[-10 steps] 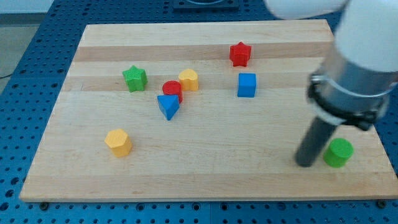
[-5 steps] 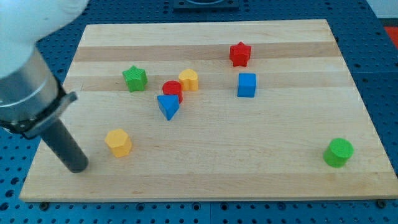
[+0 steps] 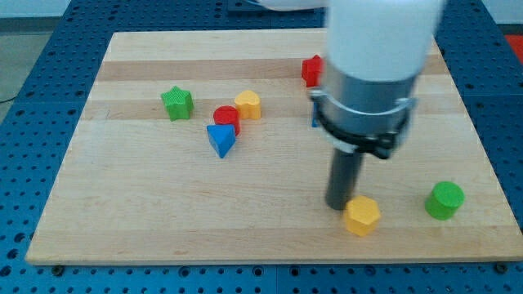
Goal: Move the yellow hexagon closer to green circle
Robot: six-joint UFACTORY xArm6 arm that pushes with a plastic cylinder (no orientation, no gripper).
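Observation:
The yellow hexagon [image 3: 362, 216] lies near the view's bottom right of the wooden board [image 3: 163, 220]. The green circle [image 3: 444, 200] stands to its right, about a hundred pixels away, near the board's right edge. My tip [image 3: 338, 204] rests on the board just left of and above the hexagon, touching or almost touching it. The rod and the arm's wide body rise above it and hide part of the board behind.
A green star [image 3: 176, 103], a yellow heart-like block [image 3: 248, 104], a red cylinder [image 3: 226, 117] and a blue triangle [image 3: 221, 140] cluster at the upper left. A red star [image 3: 310, 70] shows partly behind the arm. A blue block is almost fully hidden by the arm.
The yellow hexagon has moved from the board's lower left to the lower right, near the green circle. My tip has swept from the far left to beside it.

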